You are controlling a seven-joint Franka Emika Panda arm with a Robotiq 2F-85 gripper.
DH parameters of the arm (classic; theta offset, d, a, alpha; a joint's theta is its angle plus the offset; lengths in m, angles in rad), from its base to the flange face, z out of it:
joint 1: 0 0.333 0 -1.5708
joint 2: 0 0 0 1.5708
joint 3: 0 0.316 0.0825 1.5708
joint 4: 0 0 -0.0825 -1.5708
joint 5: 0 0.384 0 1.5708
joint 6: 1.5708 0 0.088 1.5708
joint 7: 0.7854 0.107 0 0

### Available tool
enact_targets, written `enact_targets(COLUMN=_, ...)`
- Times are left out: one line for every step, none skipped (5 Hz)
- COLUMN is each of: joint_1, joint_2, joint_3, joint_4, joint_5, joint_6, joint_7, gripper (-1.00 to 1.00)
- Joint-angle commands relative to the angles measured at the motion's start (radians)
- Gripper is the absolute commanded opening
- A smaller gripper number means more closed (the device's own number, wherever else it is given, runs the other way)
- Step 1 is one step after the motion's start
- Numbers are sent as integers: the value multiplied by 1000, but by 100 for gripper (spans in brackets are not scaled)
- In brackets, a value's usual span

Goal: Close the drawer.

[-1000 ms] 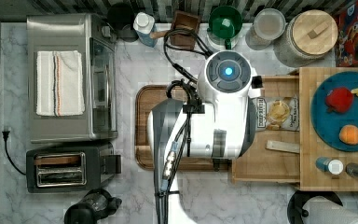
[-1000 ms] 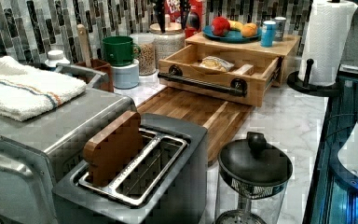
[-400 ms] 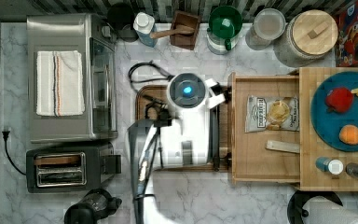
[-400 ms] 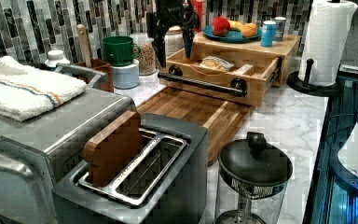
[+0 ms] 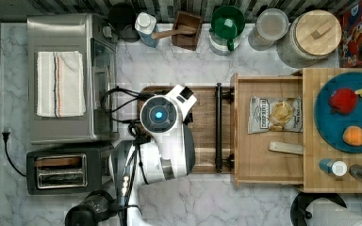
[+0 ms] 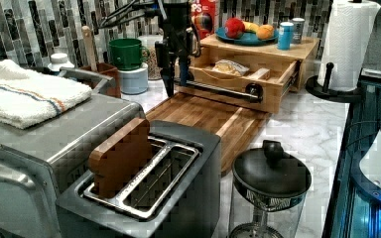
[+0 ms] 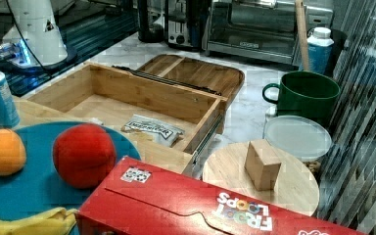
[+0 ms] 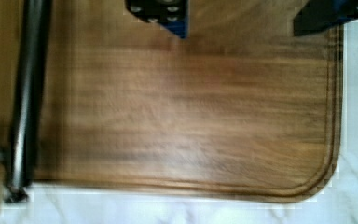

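In the top view, going left to right, the white marble counter (image 5: 264, 207) carries a steel toaster oven (image 5: 70, 75) with a folded striped towel (image 5: 60, 83) on its roof, and below it in the picture a black toaster (image 5: 61, 169). Next comes the dark brown tray (image 5: 207, 117), with the robot arm (image 5: 165, 136) hanging over it. In the left view the tool (image 6: 175, 82) points down above the tray, just short of the black handle bar (image 6: 218, 89); its two fingers stand apart with nothing between them, as the wrist view also shows (image 8: 242, 21). To the right of the tray lies the drawer (image 5: 268, 165), pulled well out from under the butcher-block top (image 5: 311, 174), holding a snack bag (image 5: 275, 114) and a small wooden stick (image 5: 286, 148). A blue plate (image 5: 327, 127) with fruit sits on the top. Along the striped tile backsplash (image 6: 25, 29) stand a green mug (image 5: 227, 23), jars and a cereal box (image 5: 360, 30).
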Motion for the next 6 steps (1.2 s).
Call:
enact_targets(joint_1=-70, joint_2=69, joint_3=-58, joint_4=-31, joint_5=-70, joint_6=129, joint_7=-123, gripper=-100)
enact_targets(joint_1=-76, joint_2=75, joint_3=-80, joint_4=-23, joint_5=-86, joint_6=123, joint_7=-124, gripper=-100)
enact_targets(joint_1=-89, joint_2=68, joint_3=-110, joint_4=-15, joint_5=-94, joint_6=100, joint_7=-154, gripper=-100)
enact_targets(joint_1=-139, joint_2=72, joint_3=-112, joint_4=-12, joint_5=-95, joint_6=127, joint_7=-216, gripper=-100)
enact_targets(joint_1=-190, joint_2=89, joint_3=-119, joint_4=-3, joint_5=-93, joint_6=152, joint_7=-273, gripper=-100)
enact_targets(joint_1=-233, joint_2=132, joint_3=-138, joint_4=-7, joint_5=-80, joint_6=238, joint_7=-334, gripper=-100)
